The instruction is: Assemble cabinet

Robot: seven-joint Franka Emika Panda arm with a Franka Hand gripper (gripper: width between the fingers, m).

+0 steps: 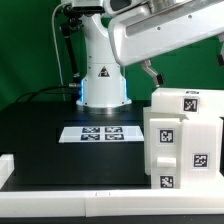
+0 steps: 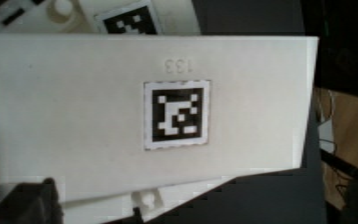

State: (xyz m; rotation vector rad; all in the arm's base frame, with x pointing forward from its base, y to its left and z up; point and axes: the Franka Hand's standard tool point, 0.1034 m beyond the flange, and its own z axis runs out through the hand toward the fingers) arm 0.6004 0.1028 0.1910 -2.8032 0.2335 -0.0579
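The cabinet point(image 1: 185, 140) is a large white box standing on the black table at the exterior view's right, with square tags on its top and front faces. My gripper point(image 1: 150, 72) hangs just above and behind its top left corner, touching nothing. In the wrist view a white panel of the cabinet point(image 2: 87, 110) with one tag fills most of the picture, close under my gripper point(image 2: 185, 212). One dark fingertip point(image 2: 25, 205) shows at the edge, far from the other side, so the jaws stand wide apart and empty.
The marker board point(image 1: 100, 132) lies flat on the table in front of the robot base point(image 1: 102, 85). A low white rail point(image 1: 70, 195) runs along the table's front and left edges. A green wall stands behind.
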